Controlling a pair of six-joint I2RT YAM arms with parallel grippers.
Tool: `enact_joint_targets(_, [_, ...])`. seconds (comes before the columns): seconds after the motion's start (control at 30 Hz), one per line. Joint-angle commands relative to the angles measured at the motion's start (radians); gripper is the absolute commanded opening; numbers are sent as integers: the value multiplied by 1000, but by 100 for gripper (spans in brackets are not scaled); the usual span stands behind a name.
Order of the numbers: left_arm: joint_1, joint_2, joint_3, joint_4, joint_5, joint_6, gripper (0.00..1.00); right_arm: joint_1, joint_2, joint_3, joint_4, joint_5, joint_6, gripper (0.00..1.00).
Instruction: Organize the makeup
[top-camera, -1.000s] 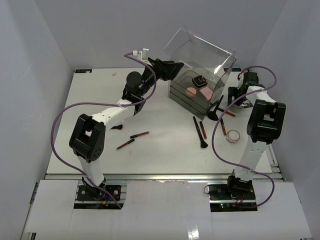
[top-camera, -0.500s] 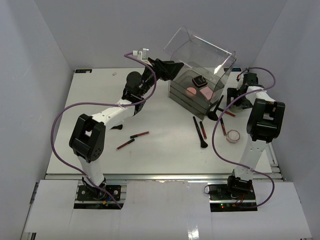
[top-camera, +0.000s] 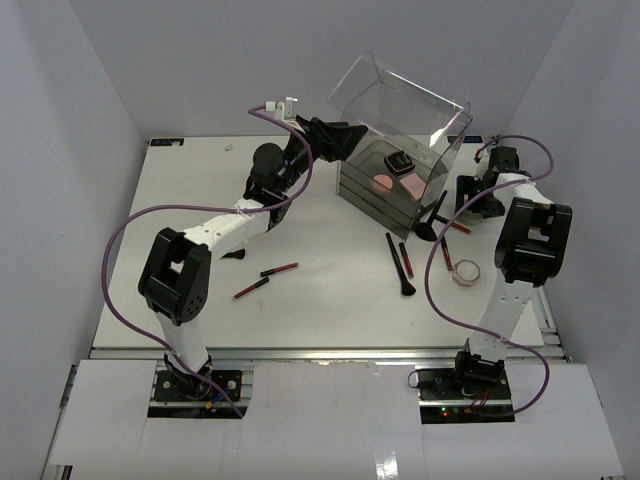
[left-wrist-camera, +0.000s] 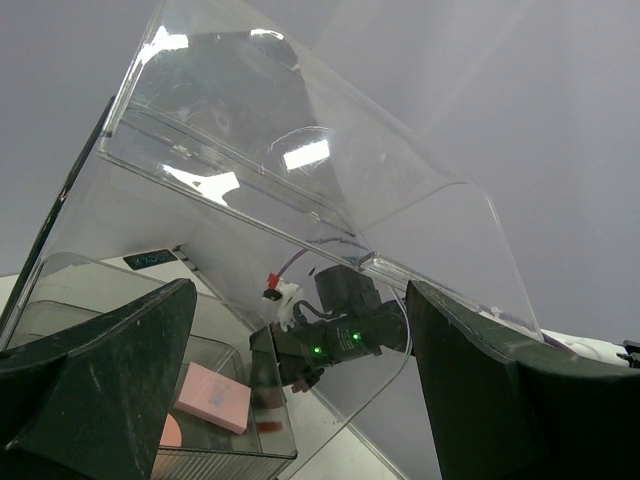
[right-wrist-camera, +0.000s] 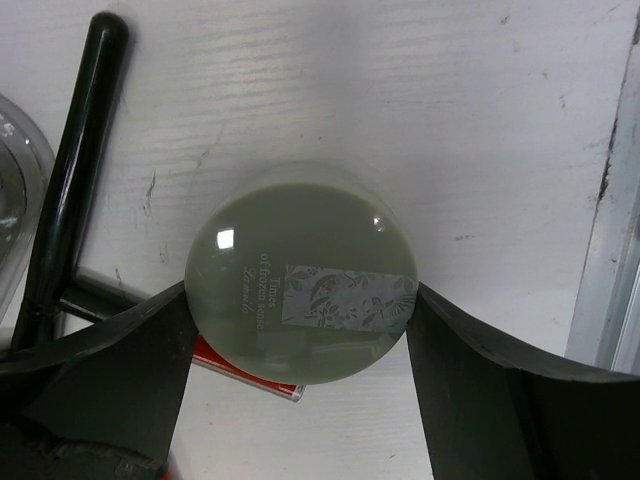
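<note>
Right wrist view: the right gripper (right-wrist-camera: 300, 298) has its fingers (right-wrist-camera: 120, 370) pressed against both sides of the pale green compact (right-wrist-camera: 300, 270), which lies on the table (right-wrist-camera: 400, 100) over a red pencil (right-wrist-camera: 250, 375). The left gripper (left-wrist-camera: 300, 290) gapes wide and empty beside the clear box (left-wrist-camera: 300, 140).

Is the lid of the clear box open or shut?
Open. The lid is tilted up above the clear box, and the pink compact inside lies uncovered.
</note>
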Motion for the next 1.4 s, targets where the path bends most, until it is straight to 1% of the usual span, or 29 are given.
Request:
enact_joint_targets(0.0, [6,-54,-7,22,-2,-4,96,-8,-125,-71,73,-49,-25,15])
enact_joint_targets(0.07, [6,-58,-6,20,-2,-1,96,-7,-206,-152,129,-69,-39,9])
enact_joint_targets(0.1, [6,-58,-6,19,-2,-1,96,-7,-266,-192,152,-79,-55,8])
enact_joint_targets(0.2, [6,-57,-2,16,-2,-1,96,-8,-393,-294,192,-125,-103,8])
enact_joint_targets(0.3, [6,-54,4,16,0,-4,96,-7,-517,-401,213,-204,-159,8])
enact_joint_targets(0.37, [6,-54,5,17,-1,-6,96,-8,-604,-472,207,-304,-252,8])
enact_joint_targets(0.5, [6,-57,5,13,-4,-4,96,-4,-788,-574,117,-529,-463,8])
enact_joint_targets(0.57, [6,-58,8,11,-4,-3,96,6,-843,-605,-42,-705,-666,8])
enact_joint_targets(0.63, [6,-58,10,10,-4,-4,96,50,-889,-611,-151,-790,-783,8])
enact_joint_targets(0.7, [6,-57,11,11,-2,-3,96,132,-930,-619,-236,-802,-882,8])
enact_joint_targets(0.8, [6,-57,10,8,-5,-4,96,255,-1007,-647,-203,-704,-878,8])
enact_joint_targets(0.87, [6,-59,10,5,-6,0,96,385,-1058,-679,-109,-582,-837,8])
enact_joint_targets(0.93, [6,-61,8,2,-9,0,96,485,-1072,-681,-54,-482,-815,8])
enact_joint_targets(1.0, [6,-63,12,-3,-11,6,96,613,-1051,-670,11,-325,-792,8])
enact_joint_targets(1.07, [6,-62,20,-7,-11,7,96,709,-1017,-655,74,-184,-782,8])
enact_joint_targets(1.13, [6,-60,24,-10,-11,5,96,809,-950,-628,137,-40,-777,8])
enact_joint_targets(1.17, [6,-58,27,-11,-10,5,96,831,-928,-616,169,63,-777,8])
enact_joint_targets(1.23, [6,-60,27,-14,-14,5,96,871,-862,-581,245,183,-780,8])
enact_joint_targets(1.27, [6,-59,30,-16,-12,5,96,881,-833,-574,284,210,-784,8])
enact_joint_targets(1.33, [6,-57,33,-18,-10,4,96,891,-787,-541,348,328,-795,8])
enact_joint_targets(1.37, [6,-57,36,-20,-10,4,96,892,-773,-535,376,352,-801,8])
